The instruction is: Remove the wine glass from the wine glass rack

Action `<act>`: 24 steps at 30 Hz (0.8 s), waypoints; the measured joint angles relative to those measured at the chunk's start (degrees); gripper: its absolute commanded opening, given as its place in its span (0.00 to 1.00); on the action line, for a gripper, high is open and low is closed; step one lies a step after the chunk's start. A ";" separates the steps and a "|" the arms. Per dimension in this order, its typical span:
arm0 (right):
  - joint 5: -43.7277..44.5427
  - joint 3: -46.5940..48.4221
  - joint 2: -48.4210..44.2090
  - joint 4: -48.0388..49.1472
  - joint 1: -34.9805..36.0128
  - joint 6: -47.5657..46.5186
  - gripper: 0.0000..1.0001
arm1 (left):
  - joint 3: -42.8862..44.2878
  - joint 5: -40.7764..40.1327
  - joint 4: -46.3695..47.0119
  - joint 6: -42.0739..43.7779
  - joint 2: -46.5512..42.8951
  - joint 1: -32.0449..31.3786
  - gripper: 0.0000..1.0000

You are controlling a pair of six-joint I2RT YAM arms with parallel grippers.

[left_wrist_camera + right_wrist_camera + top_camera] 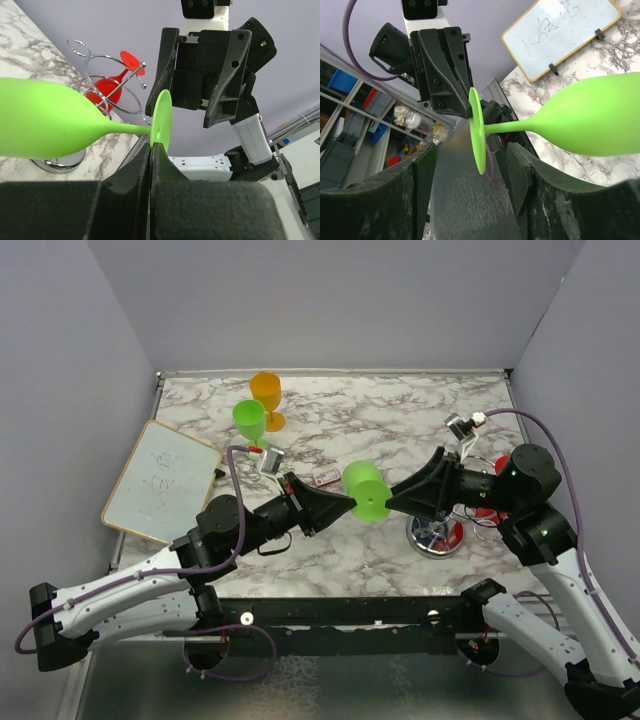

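A lime green wine glass [365, 490] hangs upside down in the air above the middle of the table, apart from the rack. My left gripper [151, 146] is shut on the left rim of its round foot [161, 122]. From the opposite side, my right gripper [472, 147] is open. The foot [478, 132] hangs between its fingers, with a gap on each side. The chrome wine glass rack [435, 533] stands just right of the centre, under the right arm. A red wine glass [107, 85] hangs in its wire loops [131, 102].
A second green glass [250, 420] and an orange glass [267, 395] stand upright at the back left. A whiteboard [160, 480] lies by the left edge, and a small flat item [325, 478] lies behind the held glass. Grey walls enclose the table.
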 measured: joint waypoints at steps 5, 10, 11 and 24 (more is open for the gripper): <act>-0.48 -2.05 0.04 3.19 0.00 1.86 0.43 | 0.00 0.96 0.00 0.37 1.36 0.00 0.00; -0.81 -2.78 -0.02 4.72 0.00 2.47 0.32 | 0.02 1.42 0.00 0.66 2.05 0.00 0.00; -0.83 -2.91 -0.02 4.87 0.00 2.47 0.32 | 0.11 1.51 -0.02 0.72 2.12 0.00 0.00; -1.88 -4.50 0.37 5.90 0.00 2.19 0.12 | 1.95 2.80 0.33 2.01 3.39 0.00 0.00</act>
